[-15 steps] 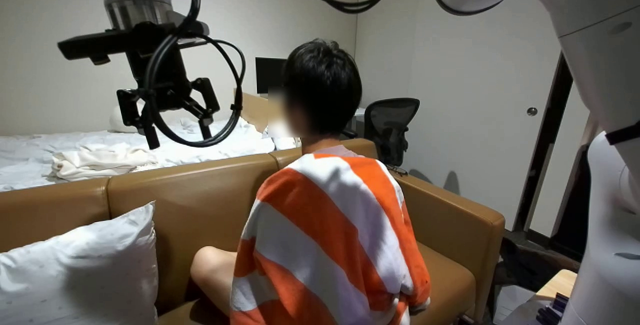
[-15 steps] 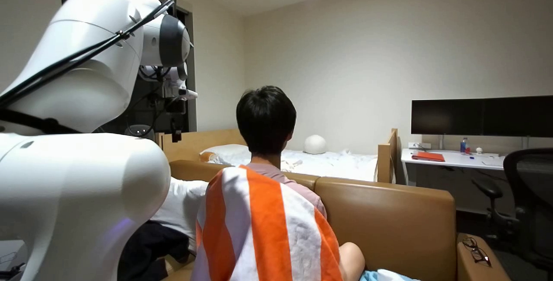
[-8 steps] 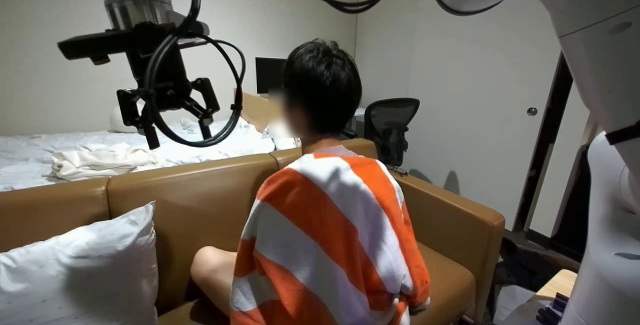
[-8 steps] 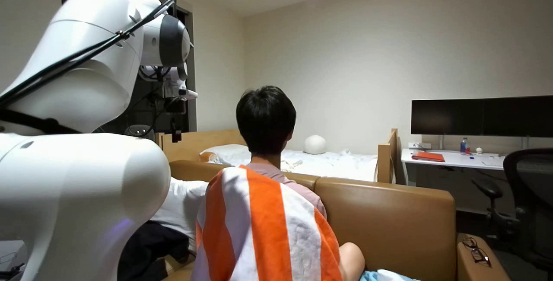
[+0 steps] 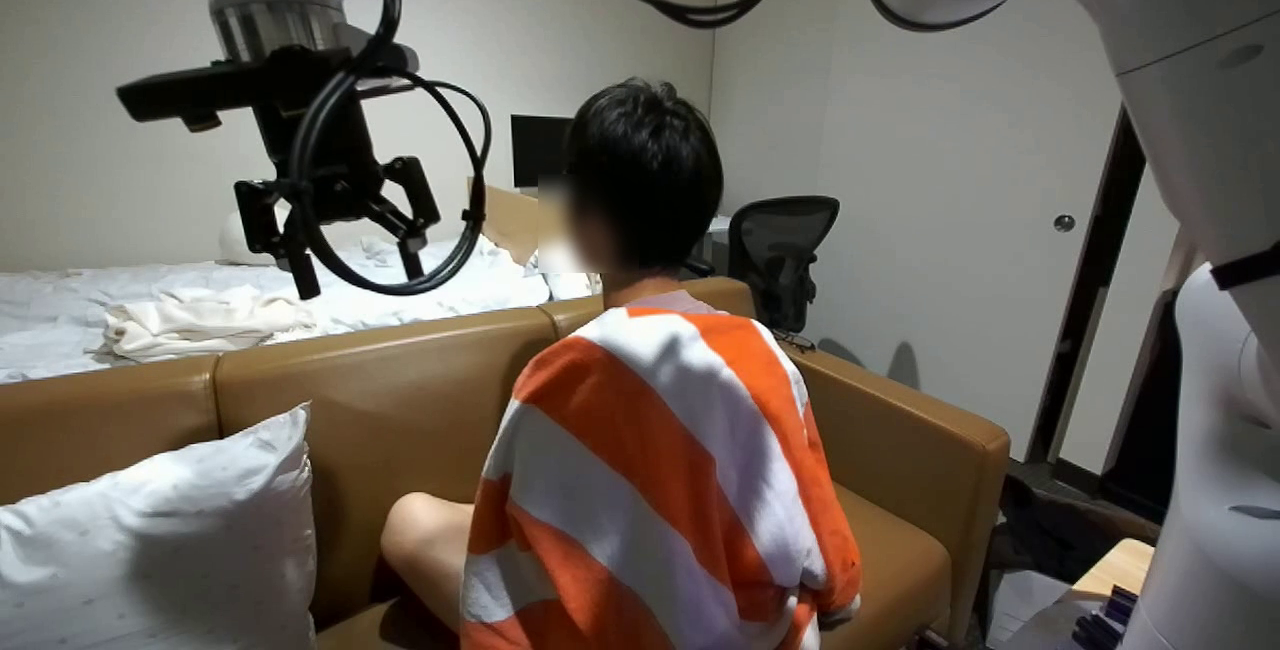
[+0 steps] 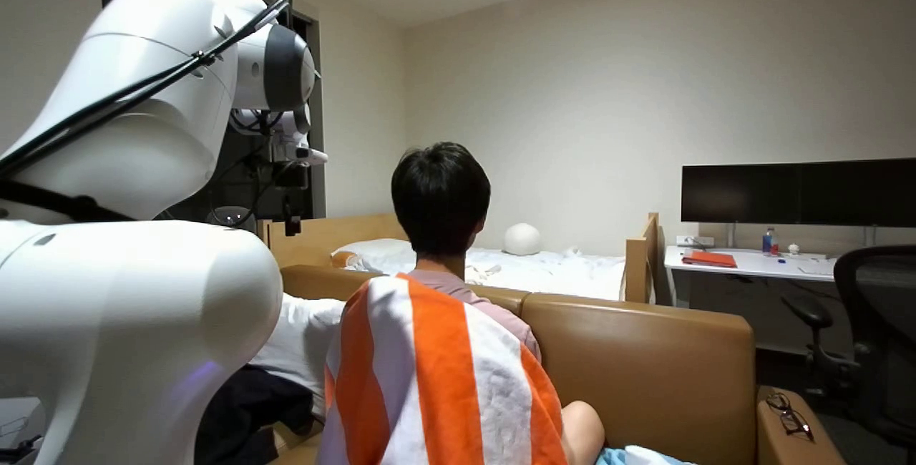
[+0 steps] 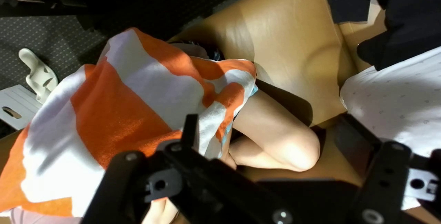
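Watching from far away, I see my fingers (image 5: 305,276) spread wide apart, pointing down in the air, with nothing in their hold. A person (image 5: 645,180) with short black hair sits on a brown couch (image 6: 637,379), seen from behind in both exterior views. A big striped cloth (image 5: 640,470), orange and white, hangs over the person's back, and in an exterior view a bit of pink shirt (image 6: 497,315) peeks out at one shoulder. My fingers hang off to the side of the person, apart from them and from the cloth. In the wrist view I look down and see a bare bent knee (image 7: 299,151) in the gap, lower down, and the cloth spreads out on one side of it. A white pillow (image 5: 160,540) leans on the couch, with some dark clothes (image 7: 413,20) next to it. Behind the couch is a messy white bed (image 6: 565,279) with a round white thing (image 6: 522,239) on it. A white bench (image 6: 758,265) holds dark screens (image 6: 741,193) and a red folder (image 6: 708,259). A pair of glasses (image 6: 793,422) rests on the couch arm.
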You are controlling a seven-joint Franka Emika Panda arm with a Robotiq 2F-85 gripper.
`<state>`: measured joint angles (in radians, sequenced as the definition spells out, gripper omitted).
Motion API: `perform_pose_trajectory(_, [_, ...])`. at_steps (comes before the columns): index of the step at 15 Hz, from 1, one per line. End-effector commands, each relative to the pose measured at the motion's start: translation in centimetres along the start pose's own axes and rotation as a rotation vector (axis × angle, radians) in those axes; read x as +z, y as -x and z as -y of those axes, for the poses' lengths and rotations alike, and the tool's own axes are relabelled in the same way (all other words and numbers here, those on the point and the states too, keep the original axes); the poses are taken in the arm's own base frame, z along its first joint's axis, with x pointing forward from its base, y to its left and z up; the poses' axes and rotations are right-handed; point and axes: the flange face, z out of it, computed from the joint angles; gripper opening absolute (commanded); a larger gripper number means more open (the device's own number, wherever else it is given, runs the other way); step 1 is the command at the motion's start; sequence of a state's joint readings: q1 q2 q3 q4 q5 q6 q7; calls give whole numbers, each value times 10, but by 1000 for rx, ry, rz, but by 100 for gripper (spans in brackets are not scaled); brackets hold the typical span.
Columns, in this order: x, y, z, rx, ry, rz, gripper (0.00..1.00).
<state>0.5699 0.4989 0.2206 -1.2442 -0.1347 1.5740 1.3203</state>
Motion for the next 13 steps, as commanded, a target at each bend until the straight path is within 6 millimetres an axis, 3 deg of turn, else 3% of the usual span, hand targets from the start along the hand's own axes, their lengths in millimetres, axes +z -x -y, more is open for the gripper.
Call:
perform_pose_trajectory(1, [0, 0, -1, 0, 12, -5, 100])
perform_pose_trajectory(13, [-1, -1, 2, 0, -17, -6, 100])
